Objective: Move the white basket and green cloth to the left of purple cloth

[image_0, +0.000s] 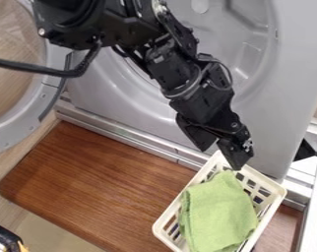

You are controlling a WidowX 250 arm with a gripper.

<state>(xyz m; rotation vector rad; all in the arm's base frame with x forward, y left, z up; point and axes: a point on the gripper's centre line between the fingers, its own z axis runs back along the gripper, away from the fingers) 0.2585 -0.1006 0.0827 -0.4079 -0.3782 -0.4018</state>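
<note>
Brown wooden board [95,189] lay along the foot of a grey machine [289,59] with a round recess, giving the work a flat, low stage, while the round door [39,106] stood swung out at the left edge of the view. On the board's right-hand part sat the white basket [269,215], set at a slant, with the green cloth [220,211] lying folded inside it, so that one lift or drag could probably take both together. Down from the top edge came the arm, which put the black gripper [221,158] at the basket's upper corner, next to the machine. Its two fingers stood well parted, one toward the outside and the other over the inside, apparently to straddle the rim and leave the cloth alone; nothing looked pinched, though contact with the plastic could not be told. Closing on that rim seemed the next need, and a corner hold might have let the basket swing or tip.
</note>
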